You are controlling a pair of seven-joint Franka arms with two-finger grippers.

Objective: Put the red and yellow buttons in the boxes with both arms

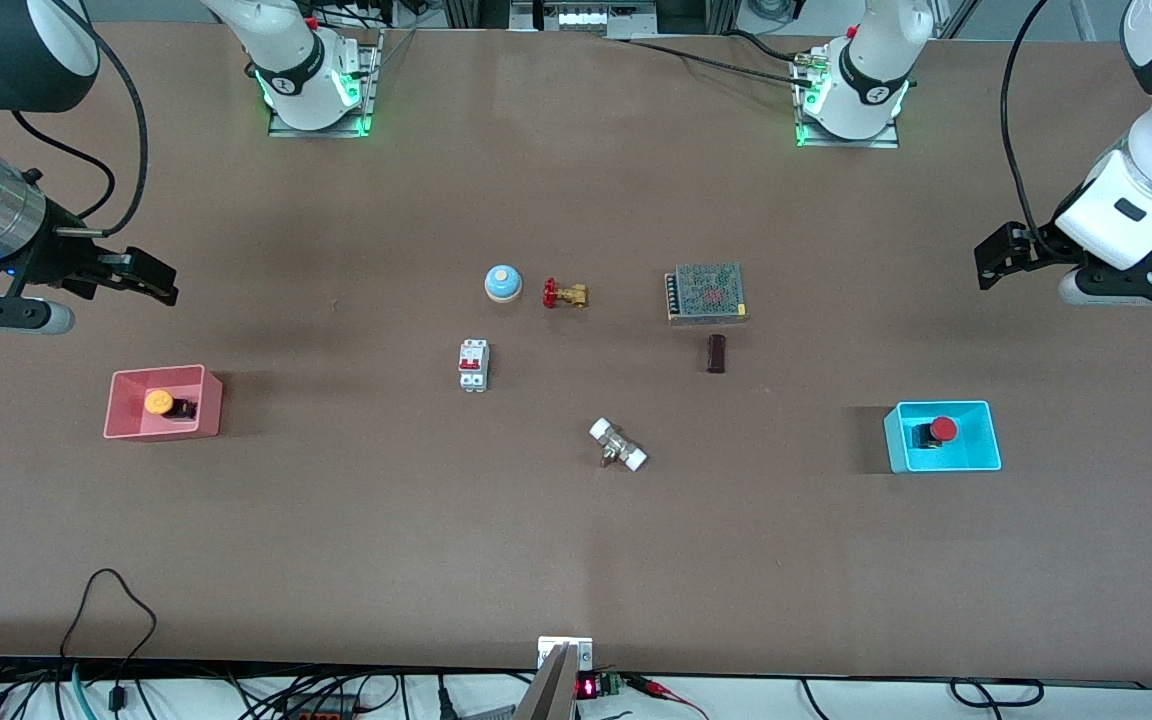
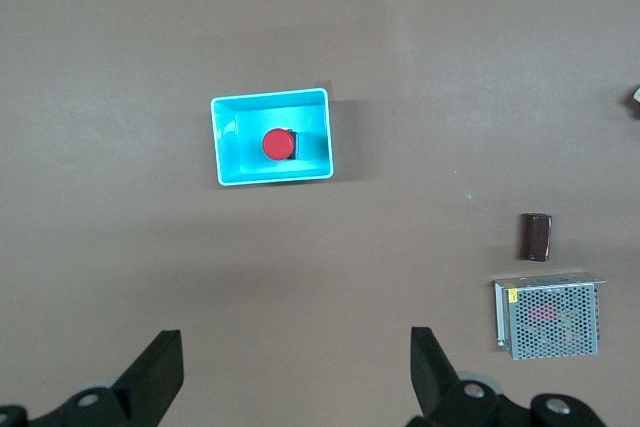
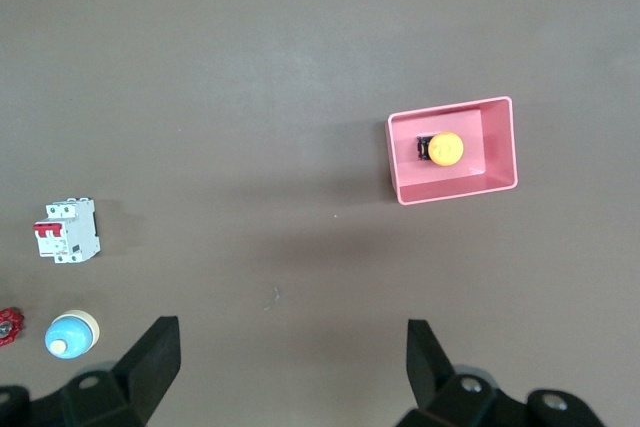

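The orange-yellow button (image 1: 160, 402) lies in the pink-red box (image 1: 161, 428) at the right arm's end of the table. It also shows in the right wrist view (image 3: 445, 149) inside that box (image 3: 497, 142). The red button (image 1: 941, 430) lies in the cyan box (image 1: 941, 462) at the left arm's end, and the left wrist view shows both the button (image 2: 277, 144) and the box (image 2: 225, 142). My right gripper (image 1: 151, 277) (image 3: 292, 367) is open and empty, raised over bare table beside the pink box. My left gripper (image 1: 996, 258) (image 2: 297, 372) is open and empty, raised over bare table beside the cyan box.
In the middle of the table lie a blue dome bell (image 1: 502, 283), a brass valve with a red handwheel (image 1: 565, 294), a grey mesh-topped box (image 1: 705, 292), a white breaker (image 1: 474, 364), a small dark block (image 1: 716, 353) and a white-ended fitting (image 1: 618, 445).
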